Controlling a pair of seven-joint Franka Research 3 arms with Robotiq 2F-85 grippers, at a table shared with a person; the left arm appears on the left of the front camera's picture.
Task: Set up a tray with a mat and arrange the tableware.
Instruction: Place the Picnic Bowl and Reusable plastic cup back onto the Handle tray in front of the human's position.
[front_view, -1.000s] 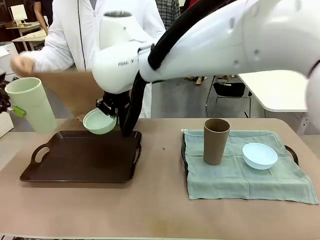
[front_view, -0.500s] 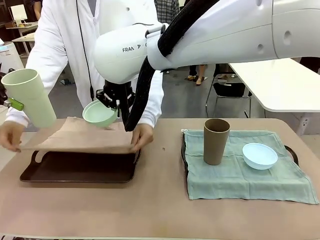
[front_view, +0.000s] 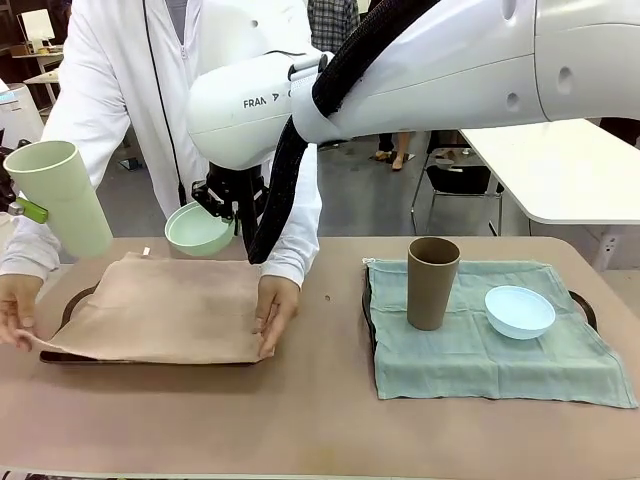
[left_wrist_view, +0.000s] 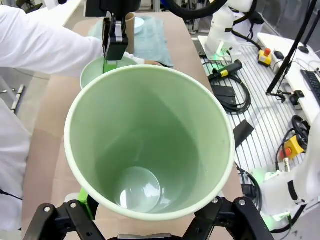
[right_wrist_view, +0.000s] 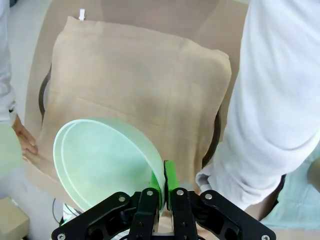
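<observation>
A pale green cup (front_view: 62, 196) is clamped in the left hand (front_view: 28, 211) above the table's (front_view: 300, 410) left edge. A tan mat (front_view: 160, 308) is pressed over the dark tray (front_view: 70, 357) by a person's hands (front_view: 277, 305). A mint bowl (front_view: 200, 229) is pinched at the rim by the shut right hand (front_view: 226, 200), above the mat. A brown cup (front_view: 432, 282) and light blue bowl (front_view: 519, 311) are seen on a green cloth (front_view: 470, 360). A white table (front_view: 555, 175) and chair (front_view: 455, 180) are seen behind.
</observation>
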